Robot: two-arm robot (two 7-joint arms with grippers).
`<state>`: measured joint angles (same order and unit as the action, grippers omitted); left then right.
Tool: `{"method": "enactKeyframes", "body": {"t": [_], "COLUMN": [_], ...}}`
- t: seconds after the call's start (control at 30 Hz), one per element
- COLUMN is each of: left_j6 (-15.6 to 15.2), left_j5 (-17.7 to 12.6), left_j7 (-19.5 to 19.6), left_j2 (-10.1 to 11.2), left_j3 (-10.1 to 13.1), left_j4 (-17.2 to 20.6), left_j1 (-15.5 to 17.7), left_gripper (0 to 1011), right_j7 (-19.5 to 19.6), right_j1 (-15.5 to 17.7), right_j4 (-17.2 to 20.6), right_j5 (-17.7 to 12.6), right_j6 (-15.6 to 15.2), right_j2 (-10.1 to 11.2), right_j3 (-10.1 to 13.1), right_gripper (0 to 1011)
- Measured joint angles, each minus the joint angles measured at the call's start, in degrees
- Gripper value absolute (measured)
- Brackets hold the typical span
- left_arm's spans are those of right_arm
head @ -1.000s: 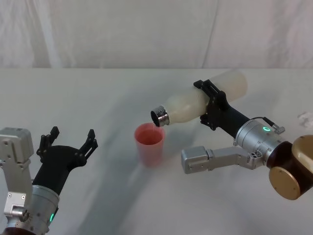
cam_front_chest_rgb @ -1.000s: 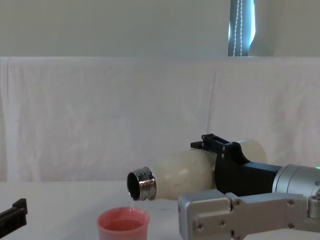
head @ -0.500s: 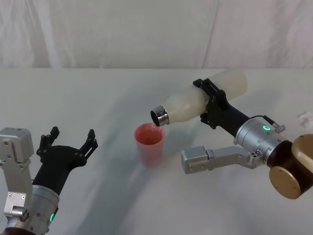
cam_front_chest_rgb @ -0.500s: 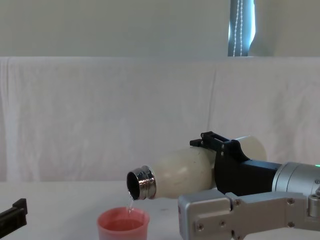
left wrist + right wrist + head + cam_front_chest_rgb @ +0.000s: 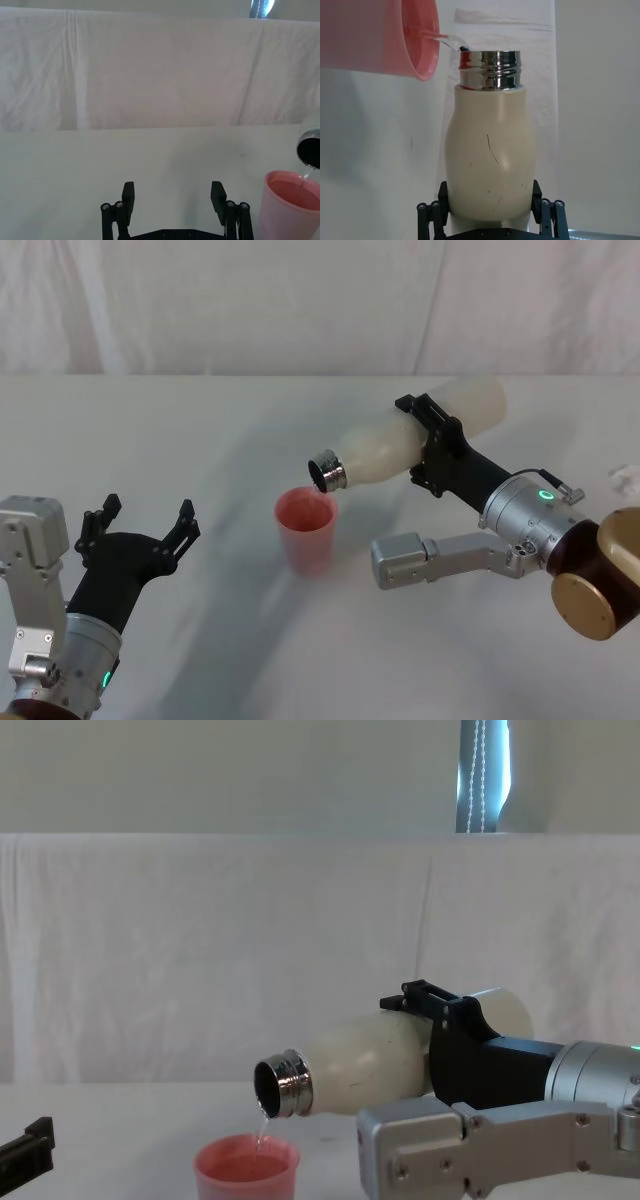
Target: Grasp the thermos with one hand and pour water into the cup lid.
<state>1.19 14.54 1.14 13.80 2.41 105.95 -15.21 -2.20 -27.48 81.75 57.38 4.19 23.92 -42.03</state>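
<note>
- The right gripper (image 5: 432,445), a silver-grey metal housing with black plastic jaws, is clamping the tall cream-white thermos (image 5: 415,440) around the middle of its body, one jaw on each side, and holding it up off the table.
- In the right wrist view the two black fingers (image 5: 429,212) are pressing against the thermos's (image 5: 490,160) lower body from either side.
- The thermos is lying tipped almost flat in the air, its base pointing toward 2 o'clock in the head view and its shiny silver threaded neck (image 5: 327,472) pointing toward 8 o'clock, slightly lower than the base.
- The small round salmon-pink cup lid (image 5: 307,531) is standing upright on the white cloth-covered table (image 5: 250,640), directly beneath the neck, at about 7 o'clock from the opening.
- In the chest view a thin stream of water (image 5: 262,1128) is falling from the lower lip of the thermos's (image 5: 370,1065) neck into the cup lid (image 5: 246,1172); the neck is hanging above the rim, apart from it.
- In the right wrist view the clear stream (image 5: 447,41) is arcing from the metal mouth over the rim of the cup lid (image 5: 375,37).
- The left gripper (image 5: 140,530), black-fingered, is hovering over the table at 9 o'clock from the cup lid, well apart from it, with its fingers spread wide and gripping nothing.
- In the left wrist view those spread fingers (image 5: 128,192) are pointing toward the white backdrop cloth (image 5: 150,75), with the cup lid (image 5: 291,205) off to one side.
</note>
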Motion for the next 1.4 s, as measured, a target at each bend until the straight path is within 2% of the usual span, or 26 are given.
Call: {"method": "enactKeyframes", "body": {"t": [0.93, 1.17, 1.4], "left_j6": [0.0, 0.0, 0.0], "left_j5": [0.0, 0.0, 0.0], "left_j7": [0.0, 0.0, 0.0], "left_j2": [0.0, 0.0, 0.0], "left_j3": [0.0, 0.0, 0.0], "left_j4": [0.0, 0.0, 0.0], "left_j1": [0.0, 0.0, 0.0], "left_gripper": [1001, 1001, 1001], "right_j7": [0.3, 0.3, -0.2], "right_j1": [0.2, 1.0, 2.8], "right_j4": [-0.2, 0.0, 0.5], "right_j5": [-1.1, -3.7, -9.4], "right_j6": [0.0, 0.5, 2.0], "right_j2": [-0.5, -1.2, -2.5], "right_j3": [0.7, 1.9, 4.4], "right_gripper": [951, 951, 951]}}
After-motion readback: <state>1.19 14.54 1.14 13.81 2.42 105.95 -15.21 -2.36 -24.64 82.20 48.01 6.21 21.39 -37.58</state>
